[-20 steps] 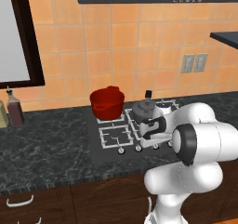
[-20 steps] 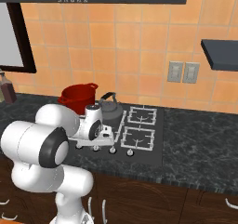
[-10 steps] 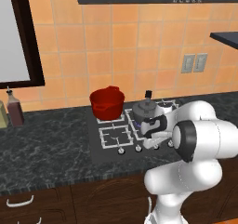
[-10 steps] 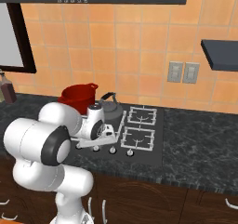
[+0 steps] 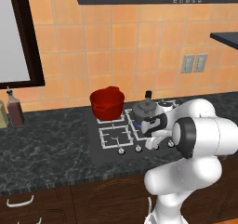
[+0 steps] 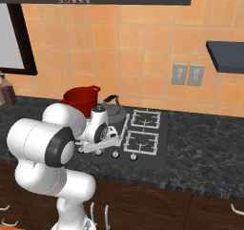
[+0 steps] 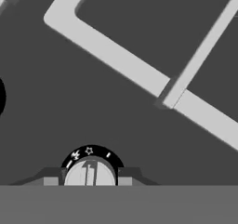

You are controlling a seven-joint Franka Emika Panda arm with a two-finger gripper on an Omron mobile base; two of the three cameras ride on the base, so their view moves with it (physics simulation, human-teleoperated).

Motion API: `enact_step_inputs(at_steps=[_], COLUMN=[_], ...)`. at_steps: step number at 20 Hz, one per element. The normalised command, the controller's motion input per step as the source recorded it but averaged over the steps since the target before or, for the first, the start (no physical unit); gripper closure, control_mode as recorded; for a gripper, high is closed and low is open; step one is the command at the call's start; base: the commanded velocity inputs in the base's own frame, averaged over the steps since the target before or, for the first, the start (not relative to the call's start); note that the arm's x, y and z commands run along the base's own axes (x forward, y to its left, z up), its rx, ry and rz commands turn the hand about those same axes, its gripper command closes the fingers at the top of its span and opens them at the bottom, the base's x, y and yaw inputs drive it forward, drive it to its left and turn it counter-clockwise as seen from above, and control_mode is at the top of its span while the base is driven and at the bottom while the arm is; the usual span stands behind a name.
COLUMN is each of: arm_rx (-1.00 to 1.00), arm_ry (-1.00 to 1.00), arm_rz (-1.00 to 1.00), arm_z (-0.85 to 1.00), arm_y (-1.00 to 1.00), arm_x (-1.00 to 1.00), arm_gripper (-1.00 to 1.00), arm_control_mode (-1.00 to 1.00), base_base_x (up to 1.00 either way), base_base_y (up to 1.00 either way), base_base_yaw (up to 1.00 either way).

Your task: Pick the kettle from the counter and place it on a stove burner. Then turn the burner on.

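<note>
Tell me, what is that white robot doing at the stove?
The kettle already sits on the stove, right next to the red pot. Now the robot's gripper is down at the front row of knobs. In the hand view one silver knob sits between its two fingertips, so it seems to be working on turning the burner on.

Red pot (image 5: 107, 102) — dark grey kettle (image 5: 145, 109) — black-marbled counter (image 5: 46, 144).

You see even, flat rendered light and soft focus in both base views; your hand view is dim grey, sharp, with no glare.
</note>
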Motion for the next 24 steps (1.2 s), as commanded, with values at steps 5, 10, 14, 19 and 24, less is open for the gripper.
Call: enact_step_inputs(at_steps=[5,10,14,19,24], arm_rx=[0.0,0.0,0.0,0.0,0.0], arm_ry=[-0.03,-0.01,0.0,0.0,0.0], arm_rz=[0.15,0.15,0.11,0.04,0.04], arm_z=[-0.2,-0.17,-0.01,0.0,0.0], arm_y=[0.0,0.0,0.0,0.0,0.0], arm_x=[0.0,0.0,0.0,0.0,0.0], arm_gripper=[1.0,1.0,-1.0,-1.0,-1.0], arm_control_mode=[-1.0,-1.0,-1.0,-1.0,-1.0], base_base_x=[0.0,0.0,0.0,0.0,0.0], base_base_y=[0.0,0.0,0.0,0.0,0.0], base_base_yaw=[0.0,0.0,0.0,0.0,0.0])
